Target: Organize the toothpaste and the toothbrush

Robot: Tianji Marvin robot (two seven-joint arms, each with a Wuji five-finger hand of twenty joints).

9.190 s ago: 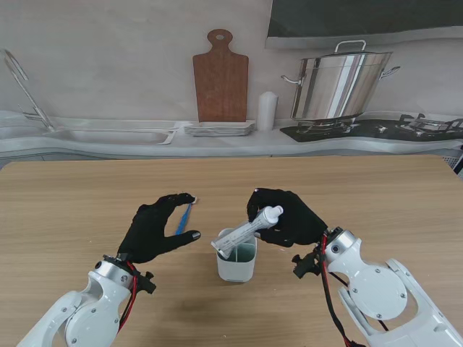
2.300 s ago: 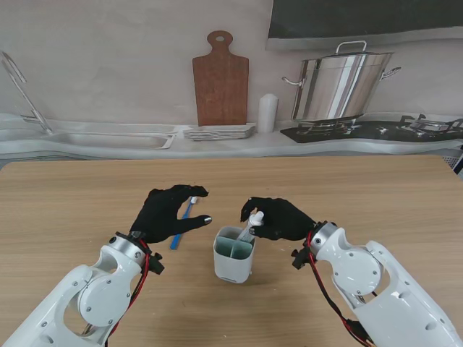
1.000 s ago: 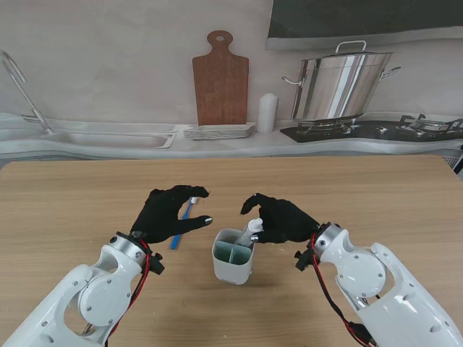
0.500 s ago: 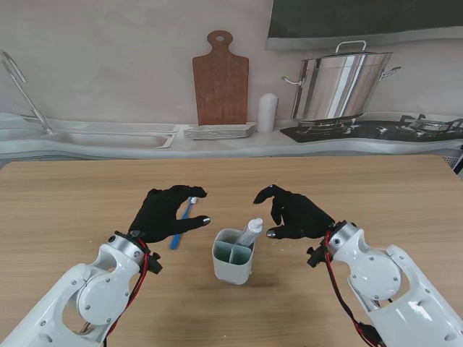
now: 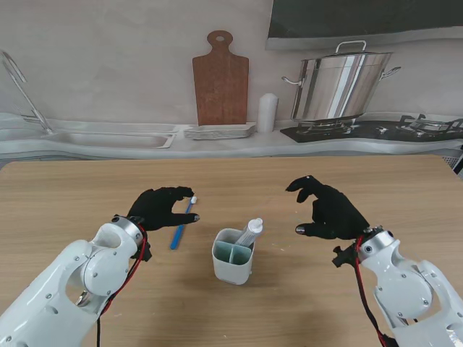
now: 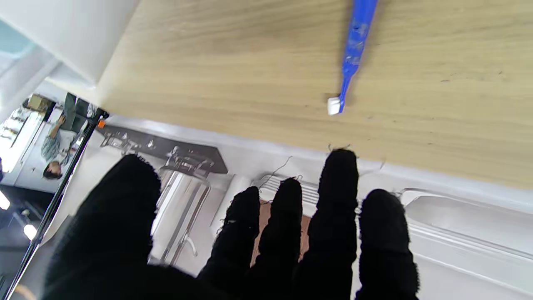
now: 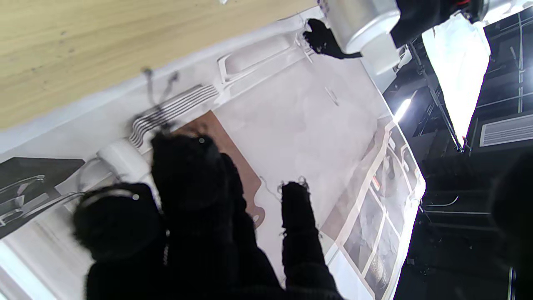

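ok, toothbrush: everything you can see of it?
The toothbrush is slim, with a blue, plastic-looking handle and a small white head. It lies flat on the wooden table, head end farther from me, left of the white cup and apart from it. The left hand hovers beside it; contact isn't clear.

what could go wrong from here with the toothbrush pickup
The blue toothbrush lies flat on the table, so the left robot hand may push it along rather than lift it. The toothpaste leans out of the white holder, so inserting the brush could knock it or tip the holder.
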